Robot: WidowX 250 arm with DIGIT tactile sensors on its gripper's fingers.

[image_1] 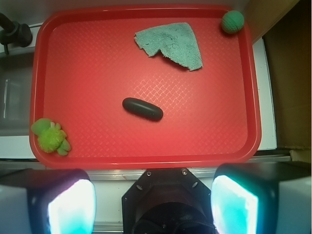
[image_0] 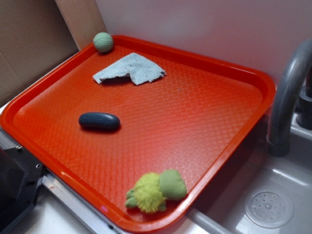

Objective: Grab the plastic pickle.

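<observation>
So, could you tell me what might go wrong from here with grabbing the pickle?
The pickle is smooth and rounded, lying flat and diagonal on the tray; unaligned fingers might let it squirt out or roll. The gripper is open and far above it, so a long descent could drift off centre.

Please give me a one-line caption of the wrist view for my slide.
Open gripper high above a red tray holding the plastic pickle, a cloth, a knitted ball and a plush toy.

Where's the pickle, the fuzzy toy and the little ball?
plastic pickle (image_1: pixel 142 108), wrist view, middle of its body.
fuzzy toy (image_0: pixel 148 193), exterior view, its yellow fluff.
knitted ball (image_0: pixel 103 42), exterior view, its centre.
</observation>
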